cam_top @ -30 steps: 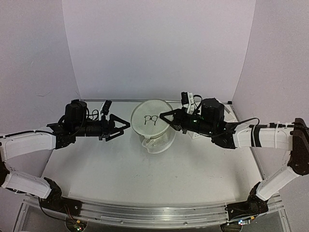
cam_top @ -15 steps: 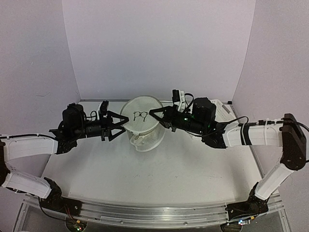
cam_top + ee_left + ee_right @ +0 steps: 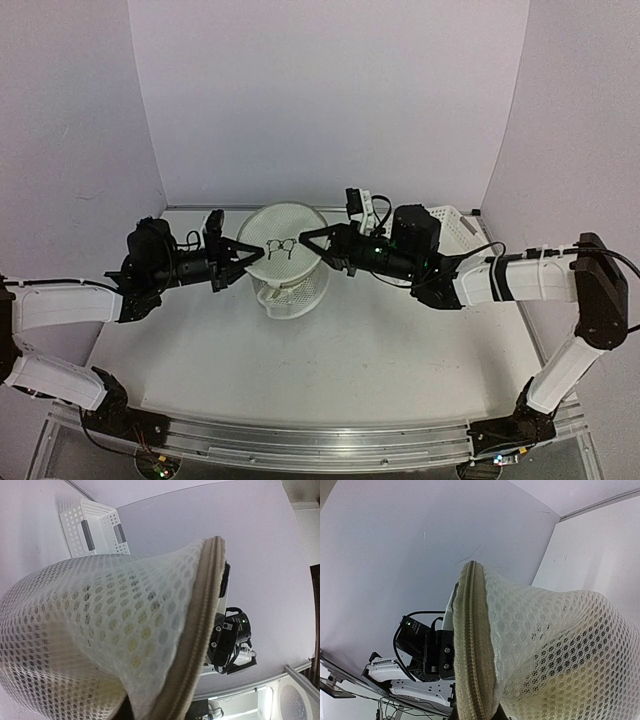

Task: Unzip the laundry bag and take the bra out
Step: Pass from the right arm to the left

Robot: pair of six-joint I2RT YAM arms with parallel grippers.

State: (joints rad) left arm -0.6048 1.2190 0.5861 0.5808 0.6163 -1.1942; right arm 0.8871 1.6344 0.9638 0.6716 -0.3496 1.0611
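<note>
The laundry bag [image 3: 287, 270], a round white mesh pouch with a black pictogram on its flat face [image 3: 281, 246], hangs tilted above the table between both arms. My left gripper [image 3: 257, 253] is shut on its left rim. My right gripper [image 3: 306, 240] is shut on its right rim. White mesh [image 3: 100, 625] and the beige zipper band [image 3: 200, 630] fill the left wrist view. In the right wrist view the zipper band [image 3: 472, 650] runs down to the jaws beside the mesh [image 3: 560, 650]. The zipper looks closed. The bra is hidden.
A white perforated plastic basket [image 3: 457, 230] stands at the back right behind the right arm; it also shows in the left wrist view [image 3: 92, 527]. White walls enclose the table on the left, back and right.
The right gripper carried the bag leftwards. The left gripper, open a second ago, has met the bag and shut on its left rim.
</note>
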